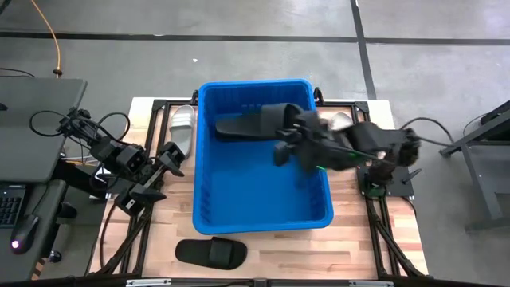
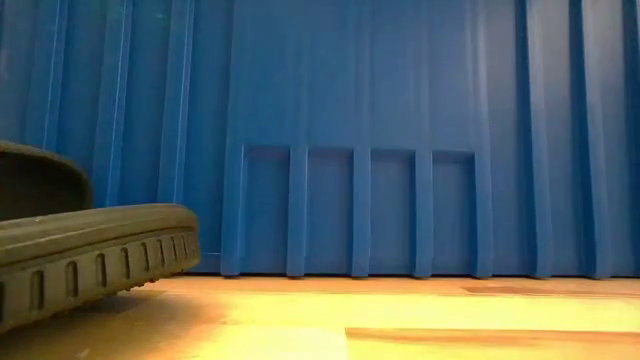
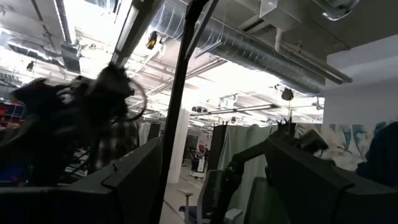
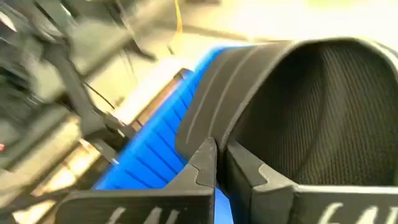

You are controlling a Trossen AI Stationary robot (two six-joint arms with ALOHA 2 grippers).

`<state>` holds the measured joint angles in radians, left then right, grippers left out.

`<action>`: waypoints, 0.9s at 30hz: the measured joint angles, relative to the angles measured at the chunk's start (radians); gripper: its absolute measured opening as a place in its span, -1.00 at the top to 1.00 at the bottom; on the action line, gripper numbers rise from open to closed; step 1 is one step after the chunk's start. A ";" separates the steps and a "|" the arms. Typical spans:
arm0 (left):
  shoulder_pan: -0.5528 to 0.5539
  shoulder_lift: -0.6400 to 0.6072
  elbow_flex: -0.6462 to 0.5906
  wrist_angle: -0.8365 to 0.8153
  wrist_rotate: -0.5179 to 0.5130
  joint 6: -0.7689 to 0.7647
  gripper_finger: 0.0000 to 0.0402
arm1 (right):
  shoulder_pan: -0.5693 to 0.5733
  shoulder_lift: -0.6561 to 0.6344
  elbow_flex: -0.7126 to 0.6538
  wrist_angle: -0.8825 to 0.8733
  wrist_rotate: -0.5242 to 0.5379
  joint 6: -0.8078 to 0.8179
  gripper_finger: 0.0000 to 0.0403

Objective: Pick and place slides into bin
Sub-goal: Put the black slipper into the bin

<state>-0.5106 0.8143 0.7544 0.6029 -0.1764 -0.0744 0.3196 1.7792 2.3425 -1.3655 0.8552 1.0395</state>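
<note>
the black slide (image 1: pixel 253 121) hangs over the far half of the blue bin (image 1: pixel 209 209), its ribbed strap pinched in the right claw (image 1: pixel 285 134) — in the right wrist view the two dark fingers (image 4: pixel 200 167) sit nearly together on the strap's edge (image 4: pixel 261 106), with the bin's ribbed wall (image 4: pixel 146 155) below and beyond them. away from that claw, past the bin's near wall, a second black slide (image 1: pixel 211 253) lies flat on the wooden table (image 1: pixel 358 251). on the far side, a pale slide (image 1: pixel 182 126) rests just beside the bin's left wall, and another pale one (image 1: pixel 341 121) peeks out behind the right arm. the left claw (image 1: pixel 174 156) waits beside the bin's left wall — its fingers are apart.
</note>
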 joint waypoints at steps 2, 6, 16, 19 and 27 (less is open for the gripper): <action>0.000 0.000 0.000 0.001 0.000 0.019 -0.37 | 0.048 -0.029 0.000 0.025 0.068 -0.003 1.00; 0.000 0.000 0.000 0.007 0.000 0.044 -0.37 | 0.134 -0.030 -0.001 0.306 0.166 -0.178 1.00; 0.000 -0.026 0.000 0.055 0.001 0.126 -0.37 | 0.184 0.097 -0.003 0.568 0.036 -0.347 1.00; 0.000 -0.039 0.000 0.054 0.003 0.131 -0.37 | 0.166 0.108 -0.006 0.422 0.070 -0.211 1.00; 0.000 -0.054 0.000 0.067 0.002 0.107 -0.37 | 0.185 0.026 -0.362 0.928 0.046 -0.225 1.00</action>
<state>-0.5110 0.7601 0.7542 0.6701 -0.1741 0.0326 0.5045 1.8048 1.9806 -0.4375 0.9014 0.8144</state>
